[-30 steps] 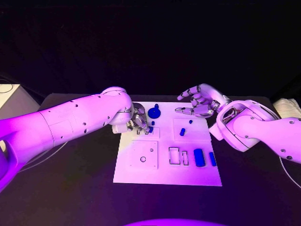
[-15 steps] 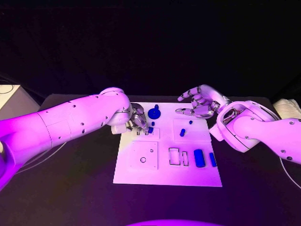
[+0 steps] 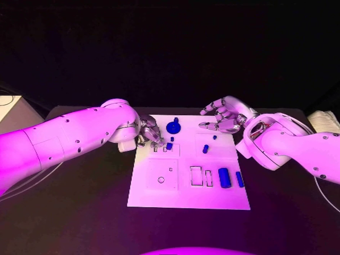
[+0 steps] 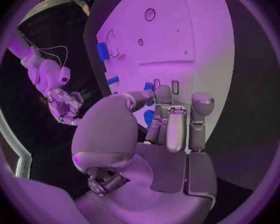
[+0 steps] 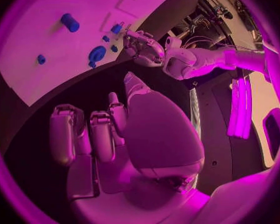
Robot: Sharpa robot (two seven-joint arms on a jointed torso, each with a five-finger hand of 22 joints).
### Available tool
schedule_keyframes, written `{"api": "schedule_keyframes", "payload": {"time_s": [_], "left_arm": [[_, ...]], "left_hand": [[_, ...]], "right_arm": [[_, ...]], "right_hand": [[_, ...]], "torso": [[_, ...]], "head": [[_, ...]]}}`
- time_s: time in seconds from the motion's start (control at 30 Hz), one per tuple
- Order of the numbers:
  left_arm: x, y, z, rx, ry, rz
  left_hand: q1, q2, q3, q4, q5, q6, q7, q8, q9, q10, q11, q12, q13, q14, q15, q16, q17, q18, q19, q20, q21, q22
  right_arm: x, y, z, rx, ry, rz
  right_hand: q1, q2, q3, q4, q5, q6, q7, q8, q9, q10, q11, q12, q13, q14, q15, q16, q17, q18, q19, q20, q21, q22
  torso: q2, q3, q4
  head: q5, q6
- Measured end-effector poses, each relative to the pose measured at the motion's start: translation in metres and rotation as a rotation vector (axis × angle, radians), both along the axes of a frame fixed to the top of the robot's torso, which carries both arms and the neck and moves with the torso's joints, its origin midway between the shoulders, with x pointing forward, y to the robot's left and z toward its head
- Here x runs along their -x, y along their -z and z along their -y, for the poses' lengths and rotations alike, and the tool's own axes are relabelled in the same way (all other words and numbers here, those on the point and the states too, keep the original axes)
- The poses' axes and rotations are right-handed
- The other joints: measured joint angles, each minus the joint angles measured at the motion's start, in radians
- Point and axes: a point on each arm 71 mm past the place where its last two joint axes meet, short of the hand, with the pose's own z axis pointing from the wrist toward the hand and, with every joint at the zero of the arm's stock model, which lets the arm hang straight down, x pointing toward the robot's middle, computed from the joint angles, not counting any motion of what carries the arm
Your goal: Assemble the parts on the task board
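Note:
The white task board (image 3: 187, 194) lies mid-table. My left hand (image 3: 150, 135) is at its far left part, fingers bent down to the plate beside a small blue part (image 3: 168, 145). That blue part (image 4: 149, 118) sits just right of the fingertips, outside the hand. A round blue part (image 3: 175, 126) stands just beyond. My right hand (image 3: 222, 119) hovers over the far right corner with fingers spread and nothing in them. A blue peg (image 3: 205, 149), a blue cylinder (image 3: 224, 178) and a blue bar (image 3: 239, 179) rest on the board.
A square recess with a hole (image 3: 162, 174) and narrow rectangular slots (image 3: 196, 175) mark the near part of the board. A white box (image 3: 3, 112) stands at the table's left, and a pale bundle (image 3: 324, 122) lies at its right edge.
My left arm has swung a little to the left and its hand has drawn slightly toward the board's left edge. The blue parts and my right hand have stayed put.

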Motion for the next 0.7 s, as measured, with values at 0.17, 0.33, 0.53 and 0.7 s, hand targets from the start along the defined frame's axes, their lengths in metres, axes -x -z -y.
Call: {"api": "schedule_keyframes", "payload": {"time_s": [0.17,0.33,0.53,0.7], "left_arm": [[0.002,-0.005,-0.005,0.046,-0.011,0.027],[0.006,-0.009,-0.01,0.096,-0.015,0.057],[0.011,-0.013,-0.016,0.143,-0.015,0.087],[0.017,-0.015,-0.028,0.176,-0.031,0.108]], "left_hand": [[0.0,0.0,-0.005,-0.014,0.0,-0.014,0.013,-0.032,-0.019,-0.02,0.013,-0.017,-0.013,-0.019,0.011,-0.028,-0.047,0.0,-0.039,0.007,-0.031,-0.051],[0.02,-0.004,-0.001,-0.039,0.0,-0.02,0.02,-0.055,-0.038,-0.043,0.018,-0.029,-0.026,-0.051,0.019,-0.071,-0.123,0.0,-0.087,0.014,-0.072,-0.119],[0.04,-0.005,0.003,-0.058,0.0,-0.027,0.027,-0.073,-0.051,-0.066,0.027,-0.05,-0.046,-0.092,0.026,-0.121,-0.199,0.016,-0.141,0.02,-0.119,-0.189],[0.04,-0.005,0.004,-0.063,0.0,-0.037,0.034,-0.086,-0.064,-0.074,0.035,-0.06,-0.059,-0.109,0.03,-0.147,-0.241,0.016,-0.162,0.024,-0.141,-0.227]], "right_arm": [[-0.001,0.002,-0.001,0.017,-0.01,-0.001],[-0.003,0.004,-0.005,0.038,-0.027,0.0],[-0.008,0.009,-0.017,0.08,-0.06,0.002],[-0.014,0.014,-0.032,0.123,-0.09,0.004]], "right_hand": [[0.018,-0.002,0.029,-0.01,0.0,0.005,-0.001,0.004,0.0,-0.004,-0.004,0.0,0.0,0.0,0.0,0.0,0.0,0.0,0.0,0.0,0.0,0.0],[0.034,-0.004,0.061,-0.02,0.0,0.026,-0.004,0.012,0.0,0.0,-0.007,0.0,0.0,0.0,0.0,0.0,0.0,0.0,0.0,0.0,0.0,0.0],[0.041,-0.01,0.13,-0.028,-0.012,0.054,-0.011,0.016,-0.002,0.003,-0.011,0.0,0.0,0.0,-0.008,0.0,0.0,0.0,0.0,-0.008,0.0,0.0],[0.026,-0.025,0.162,-0.024,-0.022,0.076,-0.017,0.023,-0.003,0.013,-0.02,0.017,0.0,0.0,-0.008,0.0,0.0,0.0,0.0,-0.008,0.006,0.0]], "torso": [[0.0,-0.0005,0.0012],[0.0,-0.0012,0.0012],[0.002,-0.0017,-0.0015],[0.002,-0.003,-0.0006]], "head": [[-0.001,-0.002],[-0.001,-0.004],[0.0,-0.004],[-0.001,-0.006]]}}
